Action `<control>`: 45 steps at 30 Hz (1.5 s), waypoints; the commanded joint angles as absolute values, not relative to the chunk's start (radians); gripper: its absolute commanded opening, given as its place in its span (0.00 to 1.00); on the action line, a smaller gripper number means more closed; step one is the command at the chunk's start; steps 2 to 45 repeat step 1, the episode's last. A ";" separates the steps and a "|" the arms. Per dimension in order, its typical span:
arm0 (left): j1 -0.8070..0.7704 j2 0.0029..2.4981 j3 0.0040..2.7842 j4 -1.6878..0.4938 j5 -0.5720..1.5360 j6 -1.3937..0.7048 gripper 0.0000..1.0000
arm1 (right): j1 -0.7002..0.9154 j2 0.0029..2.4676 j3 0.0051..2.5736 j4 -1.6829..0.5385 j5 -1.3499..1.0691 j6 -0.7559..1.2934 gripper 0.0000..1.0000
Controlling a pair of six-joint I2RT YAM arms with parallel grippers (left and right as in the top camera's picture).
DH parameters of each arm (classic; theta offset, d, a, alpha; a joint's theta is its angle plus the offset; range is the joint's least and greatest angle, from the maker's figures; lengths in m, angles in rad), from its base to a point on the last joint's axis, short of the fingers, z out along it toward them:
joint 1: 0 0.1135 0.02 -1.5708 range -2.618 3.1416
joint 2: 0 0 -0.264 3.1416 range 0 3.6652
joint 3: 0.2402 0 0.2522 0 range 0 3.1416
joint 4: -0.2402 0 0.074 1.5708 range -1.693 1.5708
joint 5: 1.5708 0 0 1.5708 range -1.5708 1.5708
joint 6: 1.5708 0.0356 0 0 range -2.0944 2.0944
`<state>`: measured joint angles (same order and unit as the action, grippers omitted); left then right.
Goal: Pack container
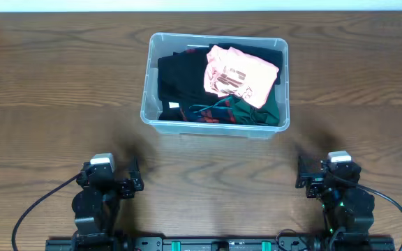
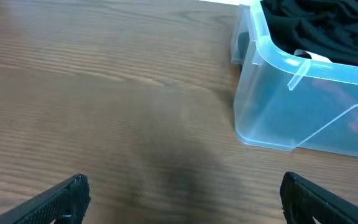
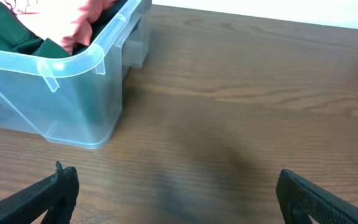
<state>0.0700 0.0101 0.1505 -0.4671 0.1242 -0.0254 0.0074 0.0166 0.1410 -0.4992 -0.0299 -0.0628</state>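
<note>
Bin point(image 1: 145, 97) on table point(image 1: 47, 84) holds black, pink & green clothes point(image 1: 239, 70). L gripper point(image 2: 185, 186) & R gripper point(image 3: 176, 180) sit apart from it, both empty, jaws spread wide.

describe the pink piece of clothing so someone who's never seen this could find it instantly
On the wooden table, find the clear plastic container sitting in the middle. In its right half, a folded pink garment lies on top of the other clothes. It is the only pale piece, with a faint print, while its neighbours are black clothing and a dark green garment.
</note>
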 commanded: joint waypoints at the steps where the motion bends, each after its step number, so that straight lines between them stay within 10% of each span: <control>1: 0.066 0.004 0.132 -0.465 0.119 -0.026 0.98 | -0.001 0.007 0.138 -0.498 -0.034 -0.065 0.99; 45: 0.066 0.004 0.132 -0.465 0.119 -0.026 0.98 | -0.001 0.007 0.138 -0.498 -0.034 -0.065 0.99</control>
